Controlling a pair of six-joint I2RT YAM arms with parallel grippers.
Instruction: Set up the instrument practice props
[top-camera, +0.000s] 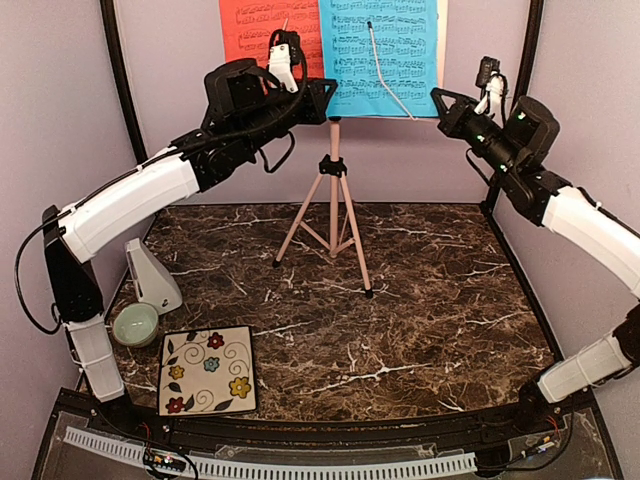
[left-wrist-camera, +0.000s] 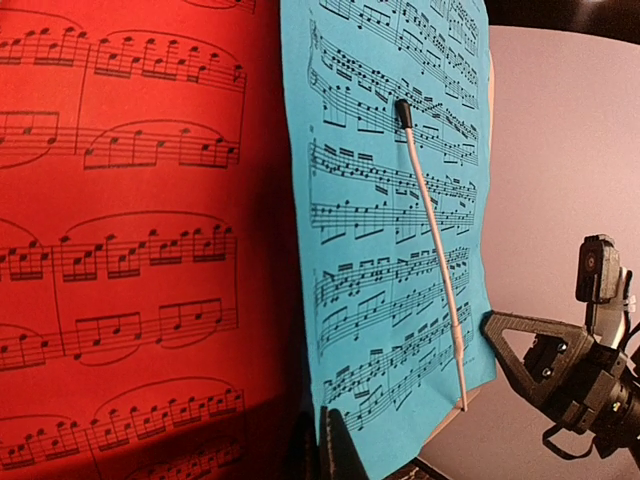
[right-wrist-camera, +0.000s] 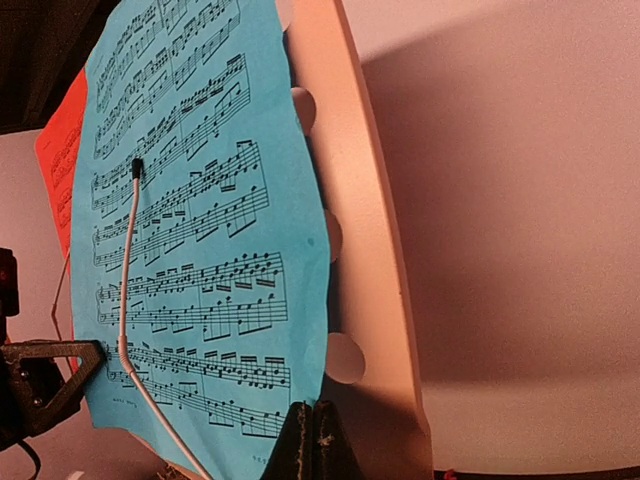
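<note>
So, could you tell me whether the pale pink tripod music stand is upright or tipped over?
Upright: the stand has three legs spread on the dark marble table, pole rising straight up.

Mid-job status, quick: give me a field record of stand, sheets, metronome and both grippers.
stand: pale pink tripod music stand, upright at table rear
sheets: red sheet left, blue sheet right, both on desk
retainer: wire arm across blue sheet
metronome: white metronome on table, near left, beside green bowl
left gripper: shut, at blue sheet's lower left corner
right gripper: shut, at its lower right edge
</note>
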